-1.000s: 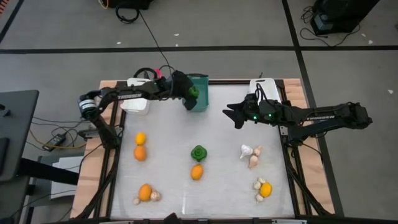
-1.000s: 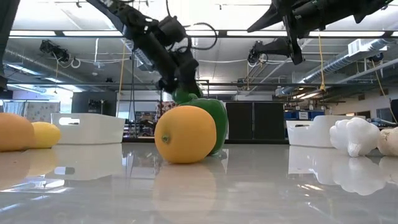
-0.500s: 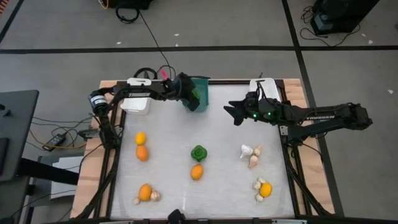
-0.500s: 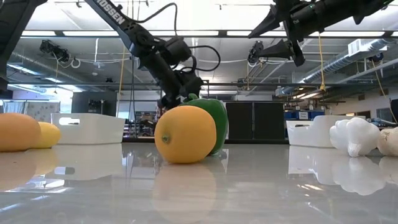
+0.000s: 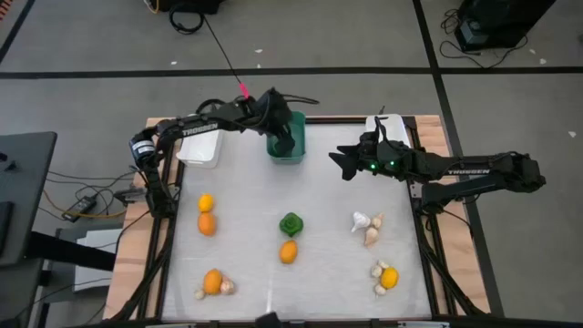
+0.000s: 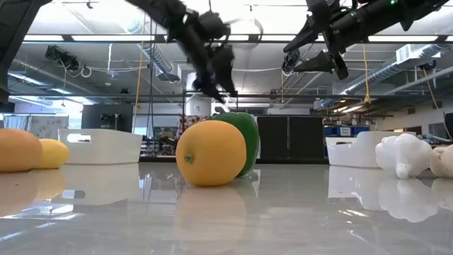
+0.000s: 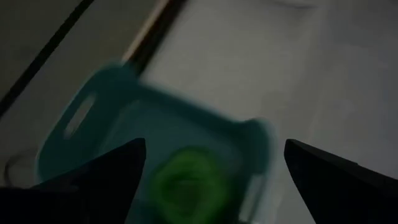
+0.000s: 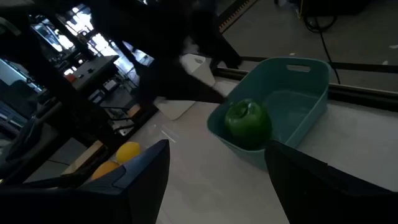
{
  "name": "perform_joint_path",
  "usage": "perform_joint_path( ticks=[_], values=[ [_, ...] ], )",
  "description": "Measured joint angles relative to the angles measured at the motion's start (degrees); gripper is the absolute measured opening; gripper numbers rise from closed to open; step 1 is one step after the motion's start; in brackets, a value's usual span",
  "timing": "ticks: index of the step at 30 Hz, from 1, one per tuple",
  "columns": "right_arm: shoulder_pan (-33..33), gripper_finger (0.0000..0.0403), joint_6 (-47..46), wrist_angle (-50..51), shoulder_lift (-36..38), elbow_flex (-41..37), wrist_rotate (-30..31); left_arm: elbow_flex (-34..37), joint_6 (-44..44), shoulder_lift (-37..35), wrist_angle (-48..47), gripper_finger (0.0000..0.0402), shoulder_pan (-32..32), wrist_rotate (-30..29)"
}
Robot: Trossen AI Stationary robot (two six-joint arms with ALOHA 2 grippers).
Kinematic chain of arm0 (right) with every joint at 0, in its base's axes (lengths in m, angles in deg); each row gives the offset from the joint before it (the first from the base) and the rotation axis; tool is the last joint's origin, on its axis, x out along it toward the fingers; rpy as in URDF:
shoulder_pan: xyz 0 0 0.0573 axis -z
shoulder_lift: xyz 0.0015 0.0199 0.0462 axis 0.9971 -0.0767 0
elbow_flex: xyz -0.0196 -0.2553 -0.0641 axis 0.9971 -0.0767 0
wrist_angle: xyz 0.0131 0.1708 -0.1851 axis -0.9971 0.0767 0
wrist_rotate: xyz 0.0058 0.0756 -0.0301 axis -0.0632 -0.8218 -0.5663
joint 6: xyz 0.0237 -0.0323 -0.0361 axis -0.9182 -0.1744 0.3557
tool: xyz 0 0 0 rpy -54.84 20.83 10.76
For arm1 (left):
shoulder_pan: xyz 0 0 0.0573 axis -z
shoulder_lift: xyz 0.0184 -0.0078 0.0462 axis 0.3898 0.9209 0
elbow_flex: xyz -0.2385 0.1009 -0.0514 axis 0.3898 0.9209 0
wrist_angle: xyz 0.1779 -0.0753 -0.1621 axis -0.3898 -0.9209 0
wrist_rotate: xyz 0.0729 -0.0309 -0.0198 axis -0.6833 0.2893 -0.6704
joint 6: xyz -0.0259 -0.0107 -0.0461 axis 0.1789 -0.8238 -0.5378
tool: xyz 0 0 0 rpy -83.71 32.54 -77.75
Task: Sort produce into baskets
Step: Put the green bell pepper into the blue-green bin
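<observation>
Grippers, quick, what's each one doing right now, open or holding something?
Left end effector: open, empty, above the teal basket with a green pepper in it.
Right end effector: open, empty, hovering over the table.

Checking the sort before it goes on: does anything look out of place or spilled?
Nothing stands out. A green pepper lies in the teal basket under the open left pincer; the rest of the produce waits on the table.

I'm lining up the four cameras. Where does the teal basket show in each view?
High: teal basket at the table's far edge, under the left gripper.
Low: hidden.
Left wrist: centre, pepper inside.
Right wrist: upper right.
Shared landmark in the two wrist views: that green pepper.
</observation>
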Motion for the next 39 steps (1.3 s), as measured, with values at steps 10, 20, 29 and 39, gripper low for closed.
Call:
perform_joint_path(
  ticks=[10,20,29,39],
  values=[
    [1.32,0.0274,-0.22,0.47,0.0,0.0,-1.88,-4.07,8.35,-0.09,-14.08,0.0389,11.04,12.89],
    [-0.65,0.0274,-3.92,7.7,0.0,0.0,-3.42,2.84,9.58,0.0,-14.14,0.0389,23.15,12.89],
    [-3.37,0.0274,-8.73,12.07,0.01,0.0,-3.26,8.63,16.16,0.0,-1.71,0.0389,30.83,10.92],
    [-8.0,0.0274,-13.78,13.34,0.91,0.0,-2.09,14.86,17.56,1.13,9.86,0.0389,32.4,4.08]
  ],
)
